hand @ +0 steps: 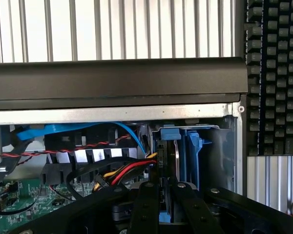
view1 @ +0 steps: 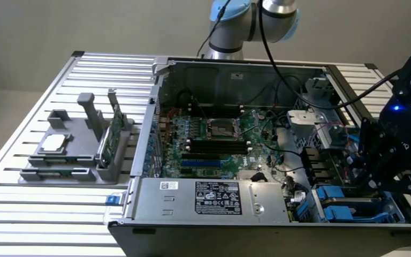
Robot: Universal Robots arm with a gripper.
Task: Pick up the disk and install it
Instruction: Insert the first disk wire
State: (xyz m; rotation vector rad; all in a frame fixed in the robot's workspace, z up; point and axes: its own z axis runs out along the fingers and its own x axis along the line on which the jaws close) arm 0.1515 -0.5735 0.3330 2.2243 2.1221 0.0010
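Note:
In the wrist view the disk (hand: 177, 157) stands on edge, a thin silver-grey metal side with blue plastic carrier parts along it. It sits in the drive bay at the corner of the open computer case (hand: 117, 80). My gripper (hand: 164, 190) has its two black fingers (hand: 145, 207) close together on the disk's near end, and a strip of blue carrier shows between them. In the exterior view my gripper (view1: 375, 179) hangs low over the drive bay at the case's right front corner and the disk's thin edge still shows there.
Blue drive carriers (view1: 334, 208) sit in the bay below the gripper. Red, yellow and black cables (hand: 122, 173) and a blue cable (hand: 63, 130) run beside the disk. The power supply (view1: 213, 197) and motherboard (view1: 213, 139) lie toward the exterior view's left, and a grey parts rack (view1: 77, 144) stands outside the case.

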